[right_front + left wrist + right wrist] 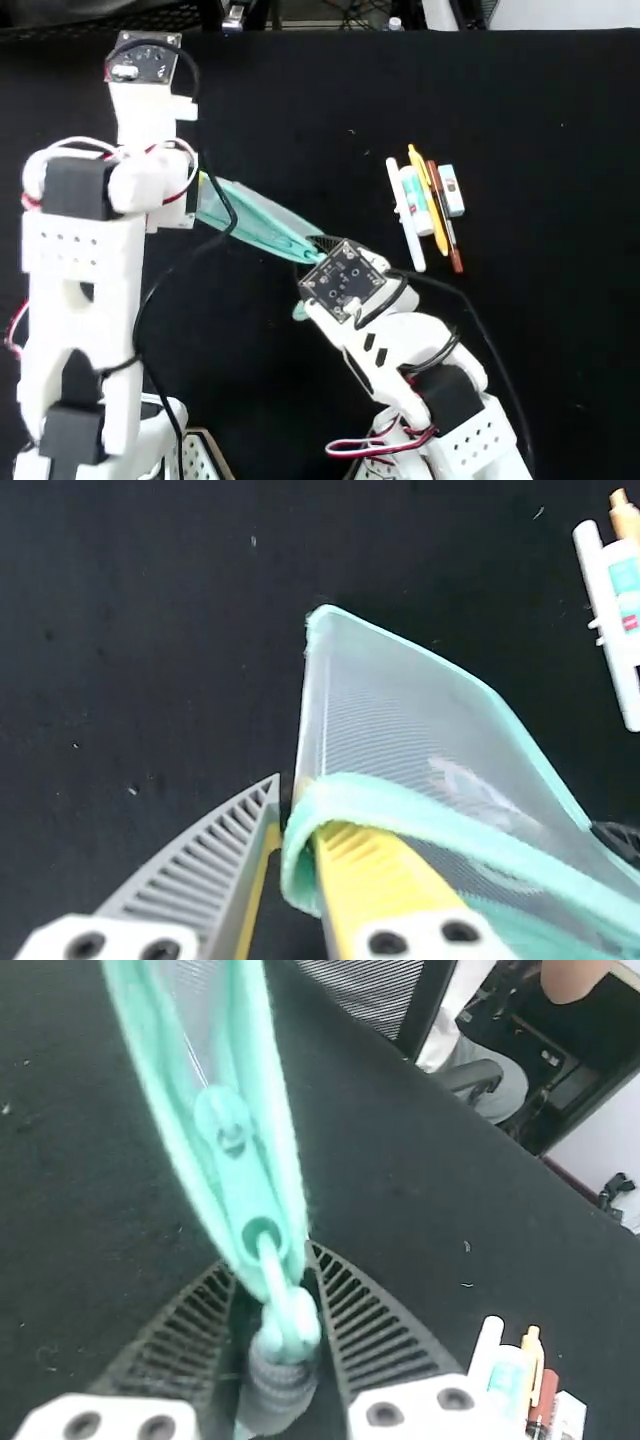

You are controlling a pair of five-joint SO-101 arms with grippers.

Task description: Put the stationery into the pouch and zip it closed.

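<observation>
seen from above: a black tabletop (540, 380), two white robot arms, and a teal mesh pouch (255, 225) stretched taut between them, slanting from upper left down towards the centre.

left jaws clamped on one short end of the pouch. teal rim (335, 795) folded over the yellow inner pad, grey outer jaw pressed against the corner; exact pinch hard to make out from so close, so possibly hooked as much as squeezed.

right jaws clenched on the zip pull (285, 1320) at the opposite end, with the slider (228, 1135) just beyond the tips.

stationery (428, 205) well apart, off to the right of the pouch, lying in a tight row on the tabletop: a few pens, a glue stick, a small block like an eraser. not yet in the pouch.

pouch judged light, soft and floppy: thin see-through mesh walls, no shape of its own, likely to sag and fold unless tensioned from both ends. best taken by the firmer parts, meaning the bound rim or end seam for the anchoring hold and the pull tab for the zipping hold. bare mesh likely to snag or slide out of a grip. pull tab small and smooth, easy to lose from a slack pinch, so worth a firm squeeze and a draw straight along the zip line.

pens and glue stick judged hard, thin and prone to rolling; best pinched across the middle, one at a time, and fed in end first.
</observation>
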